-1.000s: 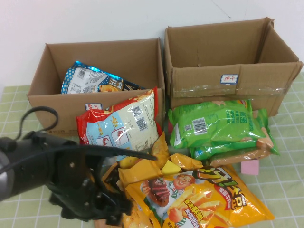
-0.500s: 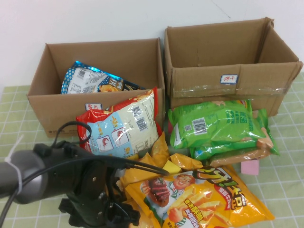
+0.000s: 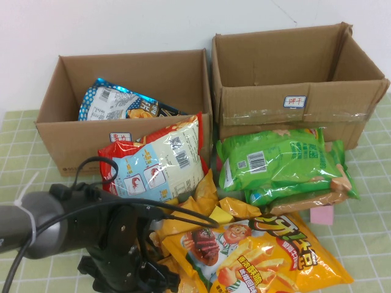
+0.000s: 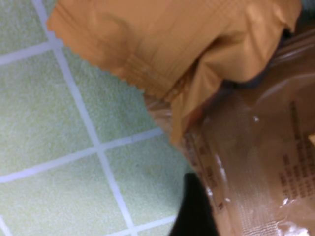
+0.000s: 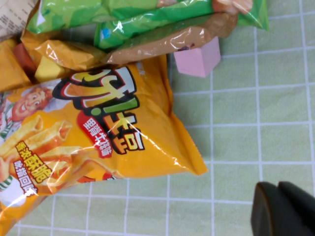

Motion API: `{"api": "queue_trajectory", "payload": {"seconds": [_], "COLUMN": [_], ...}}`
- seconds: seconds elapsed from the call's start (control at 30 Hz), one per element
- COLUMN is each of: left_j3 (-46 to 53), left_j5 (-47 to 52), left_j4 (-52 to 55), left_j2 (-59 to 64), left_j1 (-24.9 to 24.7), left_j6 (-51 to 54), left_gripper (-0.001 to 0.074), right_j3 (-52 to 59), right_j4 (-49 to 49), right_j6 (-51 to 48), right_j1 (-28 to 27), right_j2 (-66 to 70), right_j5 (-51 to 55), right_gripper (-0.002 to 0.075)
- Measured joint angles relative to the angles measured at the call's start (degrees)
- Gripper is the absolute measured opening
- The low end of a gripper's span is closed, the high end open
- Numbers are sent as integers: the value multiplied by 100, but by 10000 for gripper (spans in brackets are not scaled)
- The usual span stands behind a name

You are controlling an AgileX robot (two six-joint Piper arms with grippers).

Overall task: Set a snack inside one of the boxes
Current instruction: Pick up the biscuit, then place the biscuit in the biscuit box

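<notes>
my left jaws (image 3: 160, 282) have dropped at the tabletop's (image 3: 366, 238) near edge beside the snack (image 3: 256, 256) (grip state unreadable); right jaws (image 5: 285, 209) clenched, parked.

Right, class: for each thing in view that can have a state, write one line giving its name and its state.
Left end effector: low at the near left edge of the snack pile, holding nothing visible.
Right end effector: shut, over bare mat, empty.
Yellow chip bag: sealed, flat on the mat.
Lower cardboard box: open, a blue bag inside.
Taller taped box: open.
Red-and-white shrimp bag: sealed, leaning on the lower box.
</notes>
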Motion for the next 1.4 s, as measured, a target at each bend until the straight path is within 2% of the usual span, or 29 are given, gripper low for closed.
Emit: {"api": "queue_trajectory", "payload": {"seconds": [0.3,0.4,0.6,0.77,0.9,1.0,1.23,1.3,1.4], "left_j3": [-42,-240,-1309,-2565,-3399,-3780,-4047,-4222,-4632], "left_j5": [122,634,1793,1693,715,-412,-4255,-4804,-5115], "left_j4": [35,257,1022,1270,1256,1046,667,667,688], "left_j2": [-1,-91,-599,-968,-910,-638,662,1073,1693], "left_j1": [0,0,0,0,0,0,-10,-10,0], "left_j6": [100,109,168,408,503,604,664,794,1114], "left_gripper": [453,452,452,452,452,452,452,452,452], "right_j3": [0,0,0,0,0,0,0,0,0], "right_j4": [8,8,8,8,8,8,104,104,104], "right_j6": [0,0,0,-51,-82,-82,-91,-104,-104], "right_j1": [0,0,0,0,0,0,0,0,0], "right_j2": [0,0,0,0,0,0,0,0,0], "right_j5": [0,0,0,0,-21,-57,-293,-299,-299], "right_gripper": [-2,-2,-2,-2,-2,-2,-2,-2,-2]}}
